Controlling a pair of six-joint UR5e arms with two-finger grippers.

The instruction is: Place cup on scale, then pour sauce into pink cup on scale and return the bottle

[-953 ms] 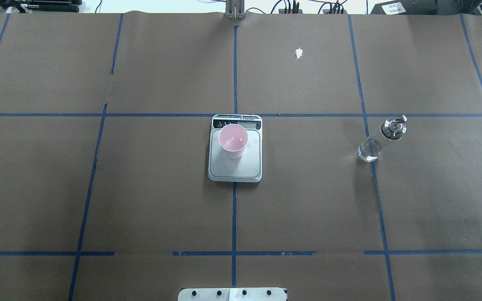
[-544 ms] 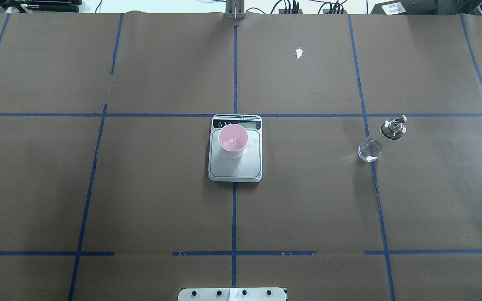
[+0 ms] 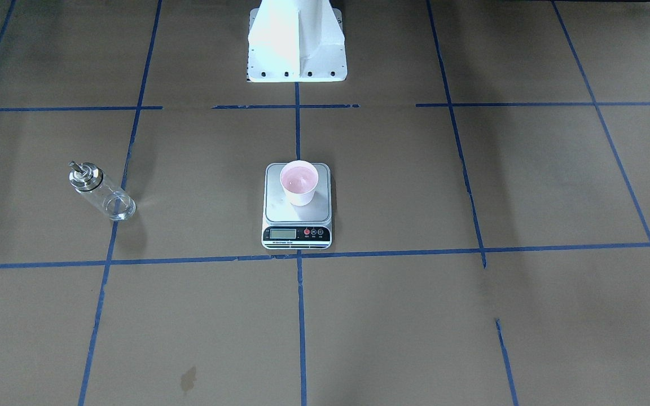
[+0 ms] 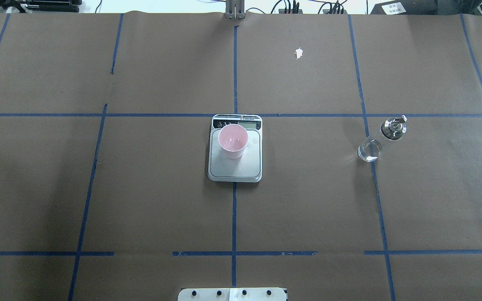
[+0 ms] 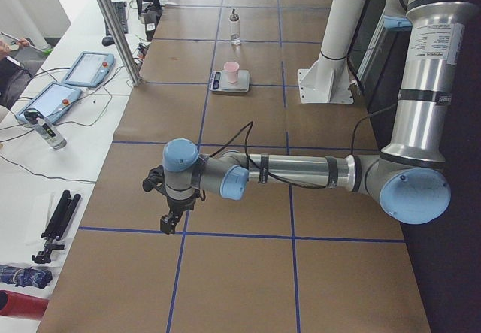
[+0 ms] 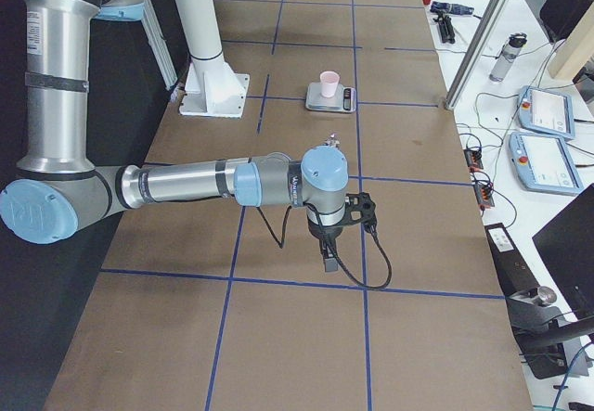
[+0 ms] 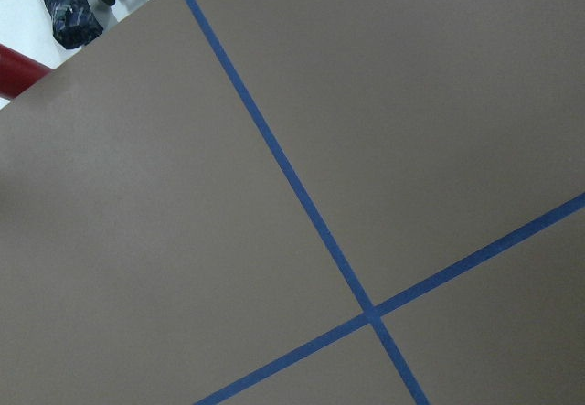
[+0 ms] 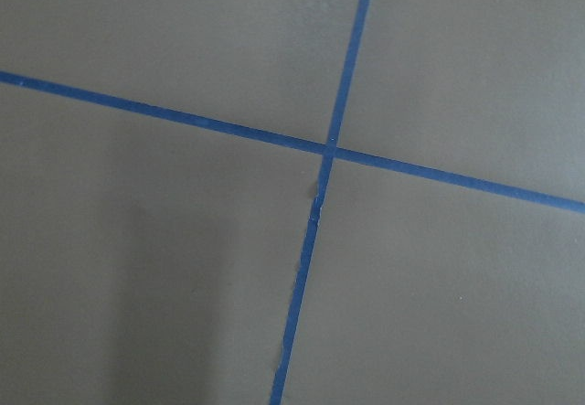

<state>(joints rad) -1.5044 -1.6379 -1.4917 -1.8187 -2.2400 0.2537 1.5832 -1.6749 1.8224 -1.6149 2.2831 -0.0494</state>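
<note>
The pink cup (image 4: 232, 141) stands upright on the rear part of the scale (image 4: 235, 168), next to its display; it also shows in the front-facing view (image 3: 299, 181) on the scale (image 3: 297, 214). Small glints show inside the cup; I cannot make out liquid. The clear bottle (image 4: 381, 138) with its silver cap stands upright on the table, far right of the scale, and shows in the front-facing view (image 3: 101, 192). My left gripper (image 5: 171, 224) and right gripper (image 6: 329, 264) hang over bare paper at the table's two ends, far from everything. I cannot tell whether they are open.
Brown paper with a blue tape grid covers the table. The robot's white base (image 3: 295, 45) sits at the near edge in front of the scale. A white tear (image 4: 298, 53) marks the far paper. Tablets and cables (image 5: 45, 100) lie on the side bench.
A dark part at the right edge of the overhead view has gone out of view. The cup, scale and bottle have not moved.
</note>
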